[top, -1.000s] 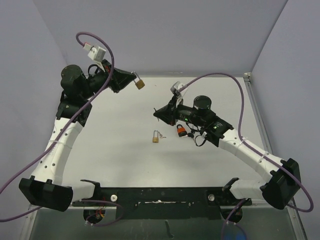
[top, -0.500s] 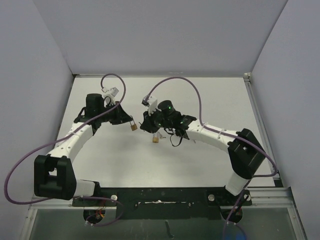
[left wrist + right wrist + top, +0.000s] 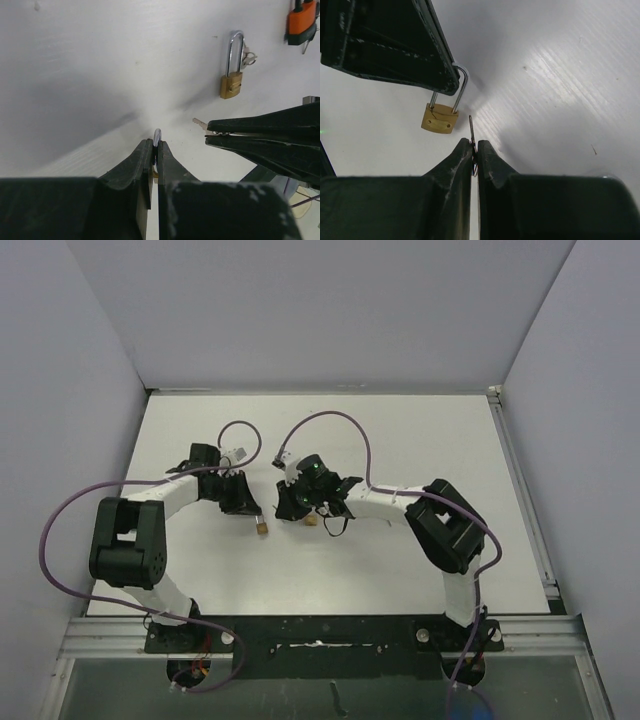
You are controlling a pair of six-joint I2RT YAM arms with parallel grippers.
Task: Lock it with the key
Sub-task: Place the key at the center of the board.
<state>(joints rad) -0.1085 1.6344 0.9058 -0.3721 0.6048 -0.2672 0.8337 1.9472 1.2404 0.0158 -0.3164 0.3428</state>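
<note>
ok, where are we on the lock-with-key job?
Done: left gripper is shut on the brass padlock by its shackle; right gripper pinches the key. In hand: the key tip sits beside the padlock body, not touching. Left: insert and turn. The keyhole isn't visible, so alignment is unclear.

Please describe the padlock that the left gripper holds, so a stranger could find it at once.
Start at the white table, then find the left gripper near its middle. The brass padlock hangs by its shackle from those shut jaws; the other brass padlock and the orange padlock lie on the table.
</note>
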